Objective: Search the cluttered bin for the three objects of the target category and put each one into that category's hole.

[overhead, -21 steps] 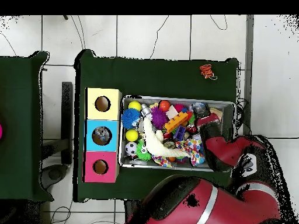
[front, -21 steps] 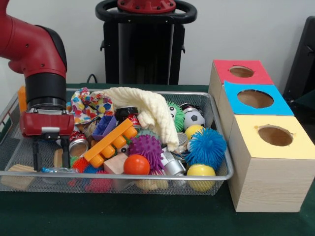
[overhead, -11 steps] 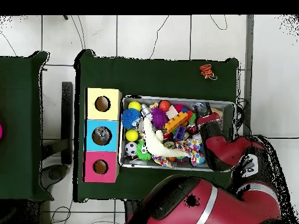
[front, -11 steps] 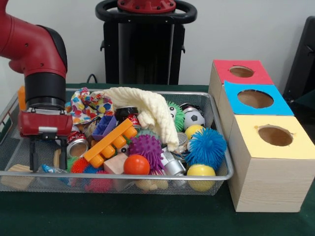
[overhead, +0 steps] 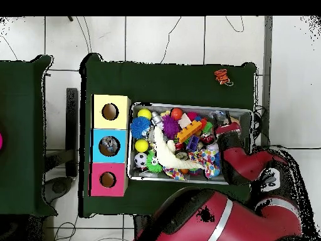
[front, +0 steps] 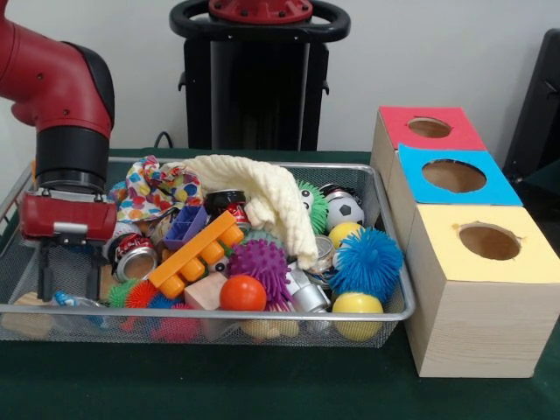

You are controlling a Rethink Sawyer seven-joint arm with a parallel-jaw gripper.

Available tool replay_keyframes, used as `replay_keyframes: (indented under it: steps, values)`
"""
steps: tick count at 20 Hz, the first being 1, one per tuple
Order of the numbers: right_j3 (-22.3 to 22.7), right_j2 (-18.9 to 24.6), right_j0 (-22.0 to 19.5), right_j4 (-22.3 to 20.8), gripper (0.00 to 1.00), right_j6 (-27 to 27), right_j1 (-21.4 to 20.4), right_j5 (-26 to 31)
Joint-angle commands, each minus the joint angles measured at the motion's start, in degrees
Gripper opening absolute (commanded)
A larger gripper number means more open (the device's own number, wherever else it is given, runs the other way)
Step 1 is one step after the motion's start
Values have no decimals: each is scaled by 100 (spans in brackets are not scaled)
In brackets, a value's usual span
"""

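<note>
The red and black gripper (front: 66, 282) has slid toward the bin's end wall over the last second, moving off the crushed drink can (front: 134, 260) and now standing low in the corner of the silver wire-mesh bin (front: 395, 262), its two black fingers (front: 44, 273) apart with a crinkled clear and blue plastic item between their tips. Judgement: no pick has been made; it is still searching that corner. The target category is not marked. Counts: three holes, one each in the red-topped box (front: 402, 131), the blue-topped box (front: 503, 188) and the yellow-topped box (front: 538, 262), all by the bin's opposite end. One cream knitted cloth (front: 271, 197), two yellow balls (front: 357, 305), one blue spiky ball (front: 367, 260), one purple spiky ball (front: 260, 262), one soccer ball (front: 346, 210).
</note>
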Motion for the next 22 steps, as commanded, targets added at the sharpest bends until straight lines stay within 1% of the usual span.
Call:
replay_keyframes:
  steps: [1,4,9,14,20,22]
  values:
    - [-134,177,113,311,0,-734,159,-222]
    - [-169,173,120,264,0,-704,174,-253]
    - [-228,173,137,254,0,-720,227,-524]
    - [-290,200,161,109,0,-602,245,-637]
    - [-226,185,125,221,0,-712,205,-769]
    - [-178,150,128,252,0,-581,156,-665]
